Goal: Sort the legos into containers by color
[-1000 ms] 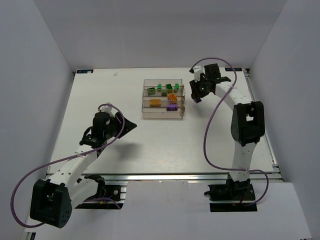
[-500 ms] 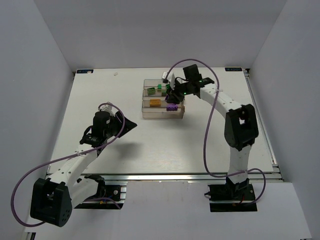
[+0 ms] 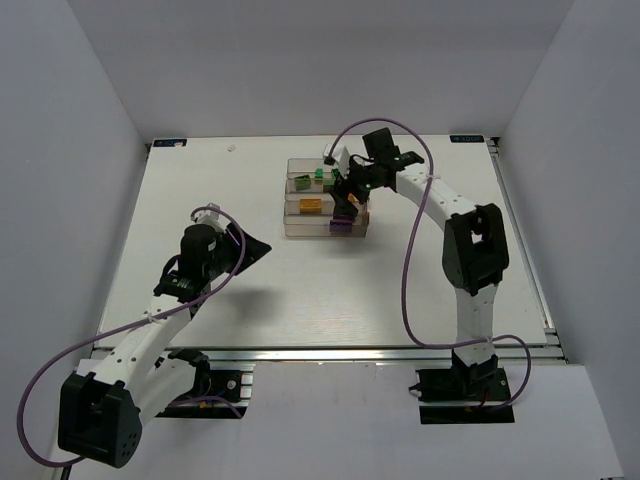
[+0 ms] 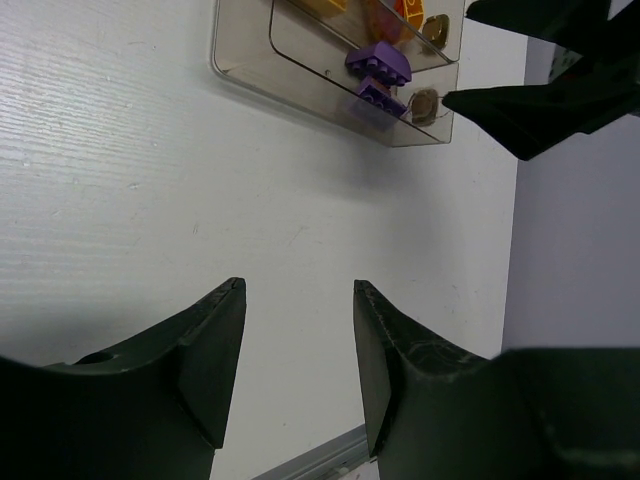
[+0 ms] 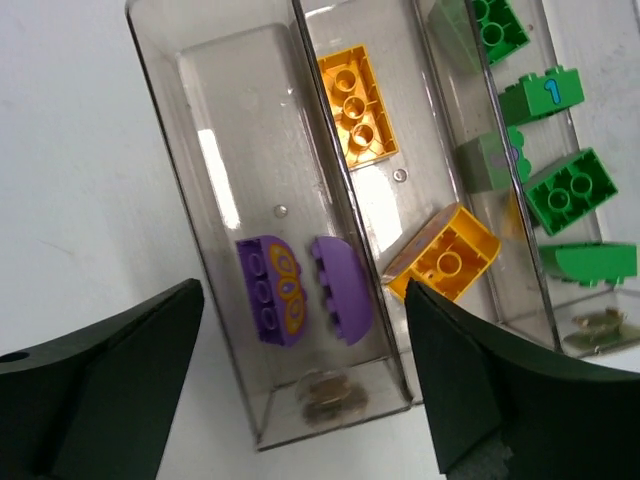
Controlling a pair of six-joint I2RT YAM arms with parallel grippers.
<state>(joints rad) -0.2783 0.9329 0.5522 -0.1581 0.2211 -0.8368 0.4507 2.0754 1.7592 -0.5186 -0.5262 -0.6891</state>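
Observation:
The containers (image 3: pixel 296 228) form one clear block at the table's back middle. My right gripper (image 3: pixel 349 198) hangs open over their right end, holding nothing. Below its spread jaws (image 5: pixel 302 292), two purple legos (image 5: pixel 270 290) lie side by side in the nearest container (image 5: pixel 215 170). Orange legos (image 5: pixel 358 105) lie in the container beside it, and green legos (image 5: pixel 572 190) in the one beyond. My left gripper (image 3: pixel 252 249) stands open and empty over bare table, left of the block. The left wrist view shows its jaws (image 4: pixel 298 300) apart and the purple legos (image 4: pixel 378 65) far ahead.
White walls close in the table on the left, back and right. The table's near edge is a metal rail (image 3: pixel 320 352), with both arm bases below it. The right gripper's dark fingers (image 4: pixel 540 100) show at the top right of the left wrist view.
My right arm has swung left from just right of the containers to above the containers' right end, and its jaws have opened wide. The left arm has barely shifted.

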